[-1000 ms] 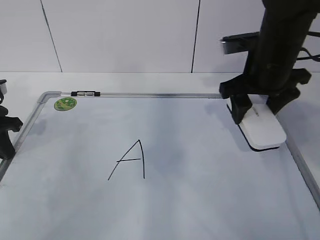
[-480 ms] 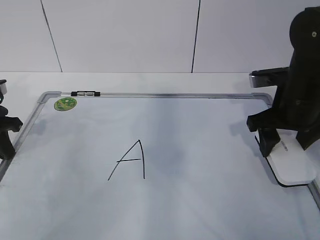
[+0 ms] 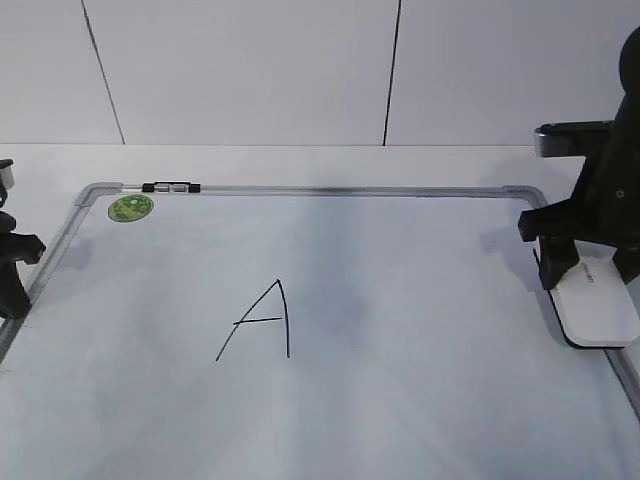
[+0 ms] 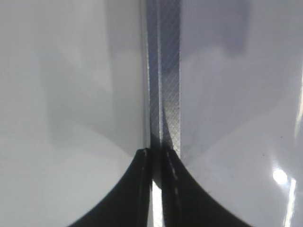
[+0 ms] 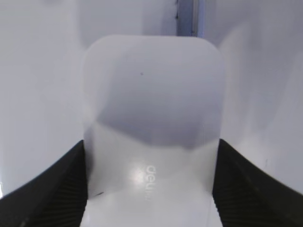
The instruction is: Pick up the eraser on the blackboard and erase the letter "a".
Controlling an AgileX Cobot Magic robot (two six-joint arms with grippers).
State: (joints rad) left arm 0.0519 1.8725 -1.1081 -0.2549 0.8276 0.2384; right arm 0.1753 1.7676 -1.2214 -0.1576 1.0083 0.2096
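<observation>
The white eraser (image 3: 597,305) sits between the fingers of my right gripper (image 3: 590,272), which is shut on it at the right edge of the blackboard (image 3: 300,190). In the right wrist view the eraser (image 5: 151,94) fills the middle, grey lettering on top, with the gripper (image 5: 150,149) clamped on both long sides. I cannot tell whether it touches the board. No lowercase "a" shows anywhere on the board. My left gripper (image 3: 10,280) is shut and empty over the board's left frame (image 4: 168,71); its jaws (image 4: 158,153) are nearly together.
A capital "A" (image 3: 262,320) is drawn left of the board's middle. A round green sticker (image 3: 130,208) and a small black-and-white marker (image 3: 171,187) lie at the back left corner. The board frame (image 5: 187,19) runs just beyond the eraser.
My right gripper has carried the eraser from the board's back right area rightwards and nearer, to the right edge. The left arm has not moved.
</observation>
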